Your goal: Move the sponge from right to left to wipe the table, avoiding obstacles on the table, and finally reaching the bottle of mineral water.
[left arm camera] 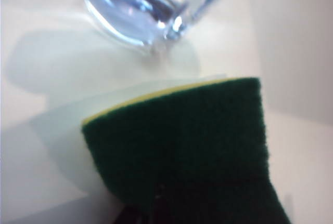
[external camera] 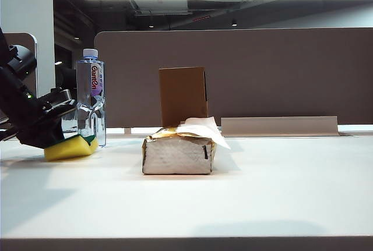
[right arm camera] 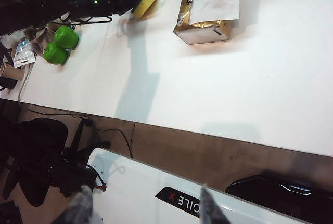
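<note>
White table [external camera: 280, 193] — sponge [external camera: 70, 148], water bottle [external camera: 91, 96], tissue pack [external camera: 178, 153], cardboard box [external camera: 183, 95] on it.

We see a sponge [external camera: 71, 147] of soft yellow foam with a rough dark green scouring layer, a clear glossy plastic bottle [external camera: 91, 96], a matt brown cardboard box [external camera: 183, 95], and a smooth white table [external camera: 262, 187].

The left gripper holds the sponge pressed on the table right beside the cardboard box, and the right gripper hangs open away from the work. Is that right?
Not quite. The left gripper holds the sponge on the table beside the bottle of mineral water, not the cardboard box, which stands apart further right, as the exterior view shows. The right gripper does hang open, away from the work.
</note>
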Tool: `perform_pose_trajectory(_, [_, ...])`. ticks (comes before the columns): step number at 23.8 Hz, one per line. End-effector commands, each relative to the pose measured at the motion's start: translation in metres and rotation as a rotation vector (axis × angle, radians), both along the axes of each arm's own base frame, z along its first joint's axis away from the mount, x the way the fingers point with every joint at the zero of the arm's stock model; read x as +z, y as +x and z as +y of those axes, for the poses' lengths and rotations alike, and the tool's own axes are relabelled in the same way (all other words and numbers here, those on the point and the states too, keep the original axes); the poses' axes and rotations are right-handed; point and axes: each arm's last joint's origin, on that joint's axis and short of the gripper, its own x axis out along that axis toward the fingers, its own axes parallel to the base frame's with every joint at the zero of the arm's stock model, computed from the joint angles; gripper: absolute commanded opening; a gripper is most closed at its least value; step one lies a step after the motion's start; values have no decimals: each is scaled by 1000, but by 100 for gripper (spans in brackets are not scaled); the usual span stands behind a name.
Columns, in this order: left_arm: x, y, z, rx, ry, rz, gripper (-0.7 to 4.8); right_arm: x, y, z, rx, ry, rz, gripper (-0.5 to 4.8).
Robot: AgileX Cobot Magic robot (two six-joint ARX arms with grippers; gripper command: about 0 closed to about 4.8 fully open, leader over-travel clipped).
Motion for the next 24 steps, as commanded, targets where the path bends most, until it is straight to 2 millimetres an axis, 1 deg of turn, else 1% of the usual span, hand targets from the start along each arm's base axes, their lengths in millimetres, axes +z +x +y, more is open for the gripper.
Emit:
perform_pose_trajectory(1, [-20,-4,5,69,95,97,-6,2,0,0,-1,4,-11,264])
perform_pose_trajectory(6, [-20,-5,5,68,95,107,-4,2,0,0,-2,5,-10,263])
perform_pose_trajectory(7, [-20,-5,5,67,94,108,22,2,0,0,-2,5,-10,263])
perform_pose_trajectory(8, [-20,-5,5,65,91,108,79,2,0,0,-2,5,-10,264])
perform_pose_trajectory(9, [-20,-5,5,66,91,109,105,2,0,0,-2,5,-10,263])
perform_pose_trajectory(11, [-20,-6,5,65,91,113,122,2,0,0,-2,5,-10,264])
perform_pose_trajectory(13, [-20,-6,5,65,91,120,124,2,0,0,-2,5,-10,264])
perform_pose_trajectory(14, [-20,-7,5,65,90,125,137,2,0,0,-2,5,-10,264])
perform_pose_trajectory(15, [-20,-7,5,64,90,126,158,2,0,0,-2,5,-10,264])
perform_pose_trajectory(16, [-19,-7,4,55,76,125,213,2,0,0,-2,5,-10,264])
perform_pose_trajectory(19, [-18,-8,4,52,77,125,251,2,0,0,-2,5,-10,264])
perform_pose_trajectory(21, [-15,-9,4,52,77,126,252,2,0,0,-2,5,-10,263])
perform_pose_trajectory(22, [-13,-9,4,52,78,125,264,2,0,0,-2,5,-10,263])
perform_pose_trajectory(23, [-10,-10,5,50,80,120,309,2,0,0,-2,5,-10,264])
perform_pose_trajectory(24, [-9,-10,5,49,81,115,334,2,0,0,-2,5,-10,264])
